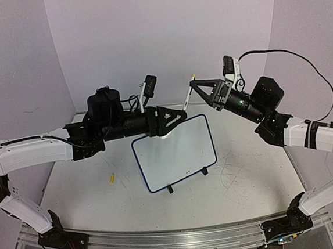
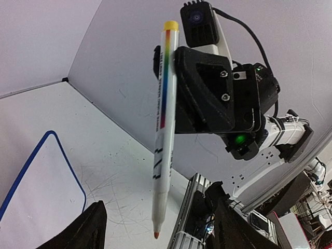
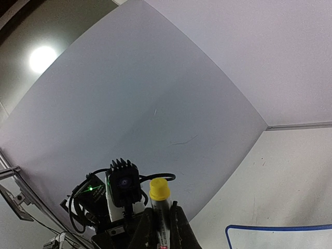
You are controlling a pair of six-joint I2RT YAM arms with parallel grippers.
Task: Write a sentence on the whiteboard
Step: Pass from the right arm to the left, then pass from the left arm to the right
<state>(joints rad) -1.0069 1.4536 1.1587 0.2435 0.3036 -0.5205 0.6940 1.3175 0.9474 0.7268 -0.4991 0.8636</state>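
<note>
The whiteboard (image 1: pixel 178 155) stands tilted on its black wire feet at mid-table; its blue-framed corner also shows in the left wrist view (image 2: pixel 49 136) and the right wrist view (image 3: pixel 280 228). No sentence shows on it. My right gripper (image 1: pixel 194 86) is shut on a white marker (image 1: pixel 188 94) with a yellow end, held above the board's top right. In the left wrist view the marker (image 2: pixel 163 124) hangs uncapped, its tip between my open left fingers (image 2: pixel 83 228). My left gripper (image 1: pixel 180 115) is open and empty at the board's top edge.
A small yellow cap (image 1: pixel 111 178) lies on the table left of the board. The tabletop (image 1: pixel 247 176) is scuffed with grey scratches. Purple walls close in the back and sides. An aluminium rail (image 1: pixel 165 241) runs along the near edge.
</note>
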